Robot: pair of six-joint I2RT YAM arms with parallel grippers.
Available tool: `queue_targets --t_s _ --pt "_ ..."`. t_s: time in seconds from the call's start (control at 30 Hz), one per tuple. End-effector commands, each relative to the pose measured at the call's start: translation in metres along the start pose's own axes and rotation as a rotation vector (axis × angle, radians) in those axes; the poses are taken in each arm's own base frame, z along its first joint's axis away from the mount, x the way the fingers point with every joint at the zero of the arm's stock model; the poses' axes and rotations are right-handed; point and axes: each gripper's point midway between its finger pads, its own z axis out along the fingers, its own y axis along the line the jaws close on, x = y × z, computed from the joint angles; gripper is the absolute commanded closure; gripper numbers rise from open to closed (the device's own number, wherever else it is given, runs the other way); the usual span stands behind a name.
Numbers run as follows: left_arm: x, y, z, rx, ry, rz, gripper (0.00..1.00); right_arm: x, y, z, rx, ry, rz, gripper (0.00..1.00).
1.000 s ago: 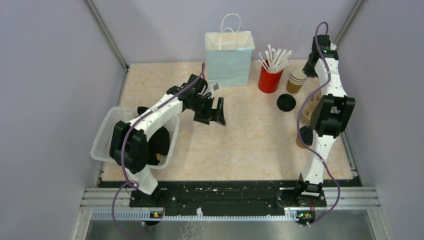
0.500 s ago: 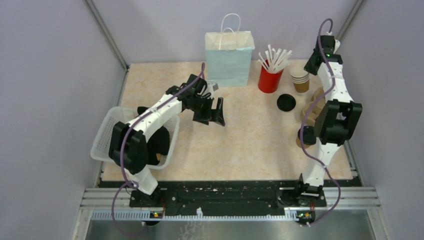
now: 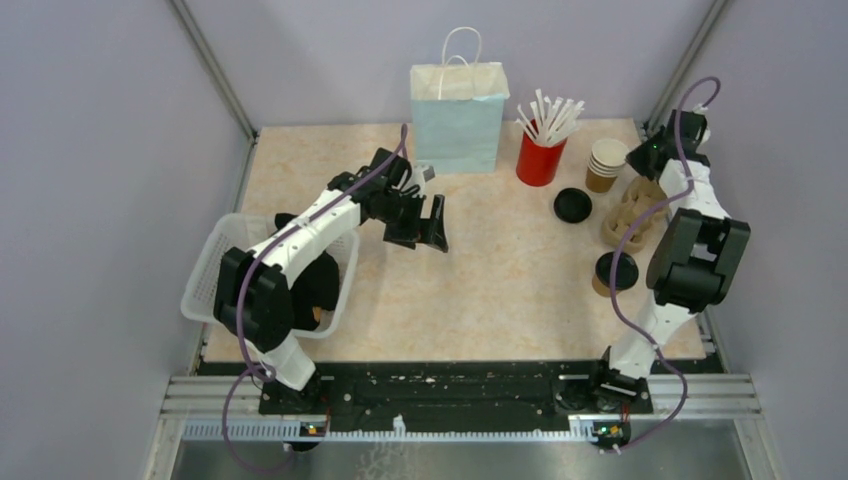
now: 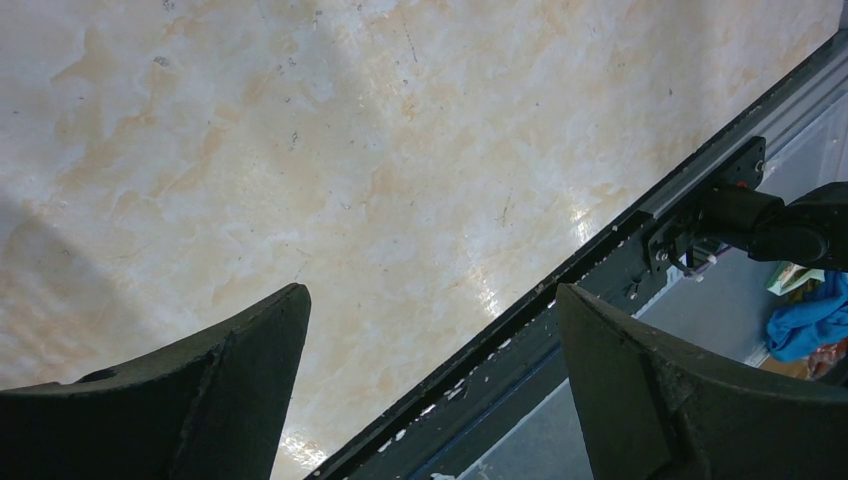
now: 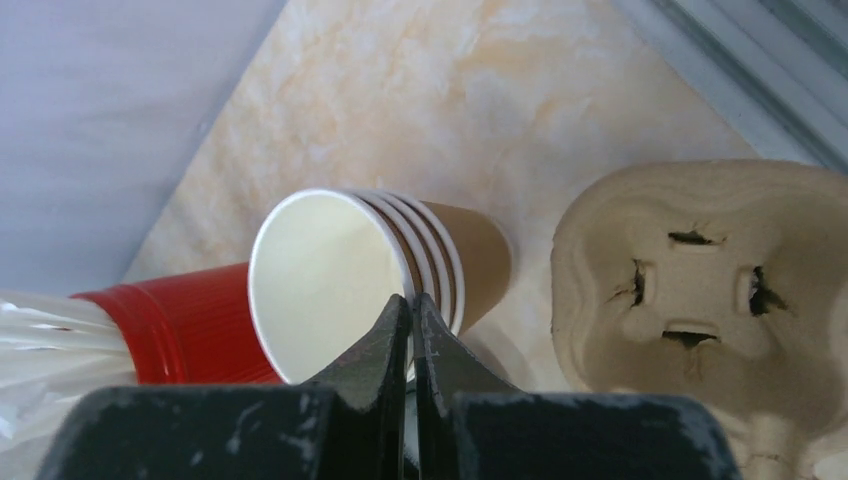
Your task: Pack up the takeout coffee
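Marbled tabletop [image 5: 480, 90]: right end effector [image 5: 411, 300] pinches cup stack [image 5: 320, 270].

You've got bright, even light and soft shadows; glare spots shine on the desk [image 4: 400, 150] near its edge.

Left arm [image 3: 300, 235] reaches toward the centre, left gripper [image 3: 425, 236] spread wide; right arm [image 3: 692, 205] stretches to the far right, right gripper [image 5: 410, 303] pinched closed
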Motion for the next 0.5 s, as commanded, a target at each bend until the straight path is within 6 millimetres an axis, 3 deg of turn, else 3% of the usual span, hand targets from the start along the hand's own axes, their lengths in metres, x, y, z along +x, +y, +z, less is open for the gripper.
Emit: queue_targets --t_s 0.0,0.07,0.17,0.23,0.3,0.4,0.47 --pt "-0.009 -0.004 -0.013 0.009 -0.051 0.038 0.02 -0.048 0.041 -0.035 -0.174 -0.141 0.071 1.0" --pt "-0.011 -0.005 -0.011 0.02 -0.053 0.043 0.02 -0.047 0.035 -0.035 -0.168 -0.116 0.065 1.0" --pt "-0.012 -0.006 -0.013 0.014 -0.048 0.044 0.02 -0.056 0.047 -0.052 -0.247 -0.192 0.059 1.0" --pt "-0.012 -0.008 -0.01 0.032 -0.043 0.038 0.01 -0.055 0.047 -0.047 -0.319 -0.165 0.105 1.0" --pt "-0.012 -0.008 -0.012 0.028 -0.045 0.035 0.02 -0.062 0.052 -0.056 -0.357 -0.22 0.129 1.0" --pt "-0.012 -0.009 -0.012 0.036 -0.054 0.033 0.02 -0.054 0.042 -0.043 -0.383 -0.165 0.213 1.0" --pt "-0.011 -0.008 -0.013 0.031 -0.049 0.026 0.02 -0.055 0.035 -0.047 -0.418 -0.181 0.282 1.0"
